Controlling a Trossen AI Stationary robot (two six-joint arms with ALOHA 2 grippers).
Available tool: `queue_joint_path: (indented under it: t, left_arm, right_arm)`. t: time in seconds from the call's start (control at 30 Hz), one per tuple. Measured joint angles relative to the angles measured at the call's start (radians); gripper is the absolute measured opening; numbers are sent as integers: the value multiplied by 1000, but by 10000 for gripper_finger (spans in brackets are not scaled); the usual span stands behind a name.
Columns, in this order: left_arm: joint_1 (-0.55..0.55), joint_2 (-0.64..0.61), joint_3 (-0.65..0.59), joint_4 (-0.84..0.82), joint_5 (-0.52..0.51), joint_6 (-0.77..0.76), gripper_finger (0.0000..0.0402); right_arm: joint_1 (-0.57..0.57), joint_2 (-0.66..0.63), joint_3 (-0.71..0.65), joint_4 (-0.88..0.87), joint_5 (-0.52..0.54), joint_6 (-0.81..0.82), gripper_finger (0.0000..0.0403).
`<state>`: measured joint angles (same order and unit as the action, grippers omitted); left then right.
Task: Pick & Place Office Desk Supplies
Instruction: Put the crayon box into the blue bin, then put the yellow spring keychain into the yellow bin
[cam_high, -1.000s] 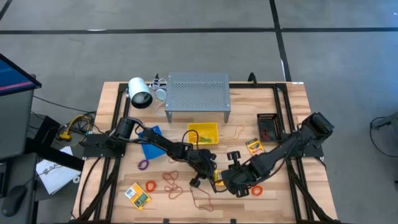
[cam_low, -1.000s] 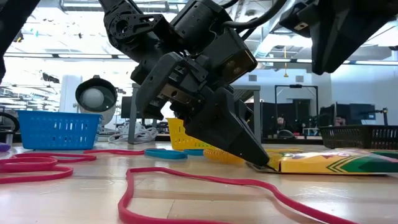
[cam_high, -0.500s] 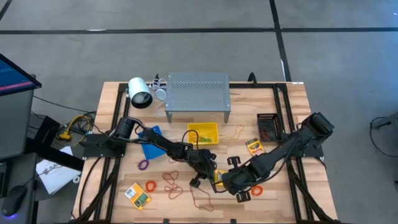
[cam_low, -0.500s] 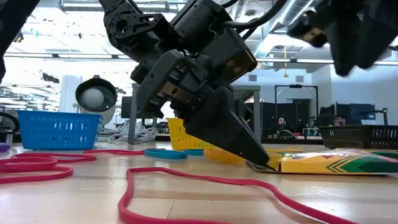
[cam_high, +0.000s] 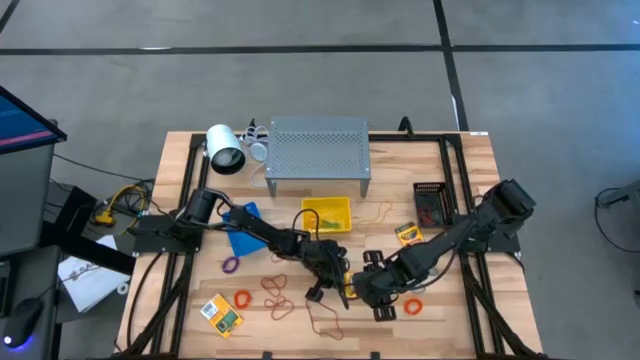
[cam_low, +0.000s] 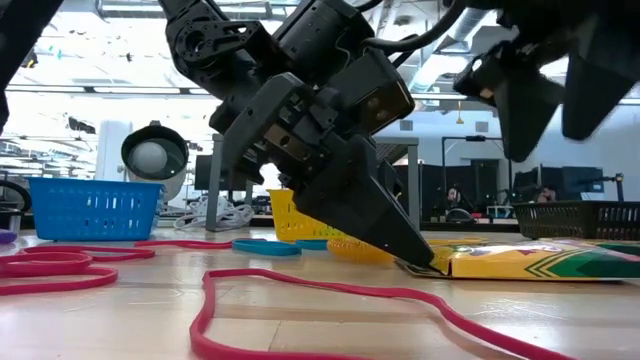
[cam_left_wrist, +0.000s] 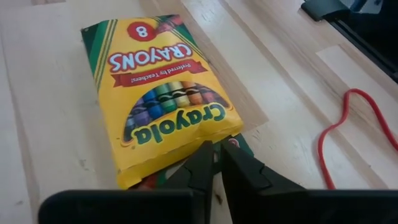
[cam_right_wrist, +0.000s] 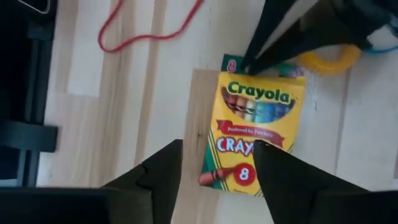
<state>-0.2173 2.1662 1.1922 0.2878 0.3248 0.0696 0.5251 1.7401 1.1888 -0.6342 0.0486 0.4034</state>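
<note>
Early in the job, by the look of it. Wooden slatted bench (cam_high: 470, 160) carries loose thin rubber-band loops: orange (cam_high: 242, 299), purple (cam_high: 231, 265), a long red one (cam_low: 330, 290) along the front. Two more yellow-green crayon boxes lie out, one at front left (cam_high: 221, 315), one at right (cam_high: 407, 235) near the black mesh bin. Yellow plastic bin (cam_high: 328, 214) sits in front of the grey perforated metal shelf (cam_high: 318, 148); its contents cannot be read. Blue bin (cam_low: 93, 208) at left.

Item in hand: flat yellow Crayola eight-count crayon box (cam_left_wrist: 159, 93), green-edged, lying face up on the bench at centre front, printed window of crayons showing, cardboard slightly creased.

Left claw (cam_left_wrist: 216, 163): fingers drawn together, tips pinching the box's near bottom edge, box not lifted.

Right claw (cam_right_wrist: 214, 165): fingers spread apart, hovering directly above the same box, holding nothing.

Judgement: nearly all supplies remain to be moved.
</note>
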Motion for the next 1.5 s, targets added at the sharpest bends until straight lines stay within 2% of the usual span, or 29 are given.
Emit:
queue_joint_path:
  t: [0.3, 0.53, 0.67, 0.8, 0.9, 1.03, 1.1, 1.3, 1.37, 1.5]
  left_arm:
    - [-3, 0, 0, 0, 1, -33, 71]
    - [-3, 0, 0, 0, 2, -59, 97]
    - [0, -42, -1, -32, -27, -54, 105]
    - [15, -156, -1, -129, -71, -37, 106]
    - [24, -258, -23, -184, -135, 1, 103]
    - [57, -380, -113, -181, -154, -11, 101]
    - [81, -432, -181, -155, -159, -43, 102]
    - [138, -502, -373, -65, -195, -143, 97]
    - [140, -504, -401, -49, -198, -155, 95]
    - [140, -507, -435, -36, -224, -156, 94]
  right_arm:
    - [-19, 1, -58, 73, -28, 1, 195]
    - [-25, 1, -58, 67, -19, -21, 182]
    - [-37, 1, -58, 66, -2, -42, 166]
    - [-47, -2, -58, 66, 1, -66, 128]
    - [-51, -23, -58, 73, 7, -97, 81]
    - [-65, -90, -58, 67, 3, -128, 19]
    - [-79, -138, -58, 78, 5, -142, 5]
    - [-140, -227, -57, 98, 14, -146, 28]
    - [-164, -217, -56, 124, -6, -162, 35]
    - [-213, -142, -57, 175, -111, -196, 46]
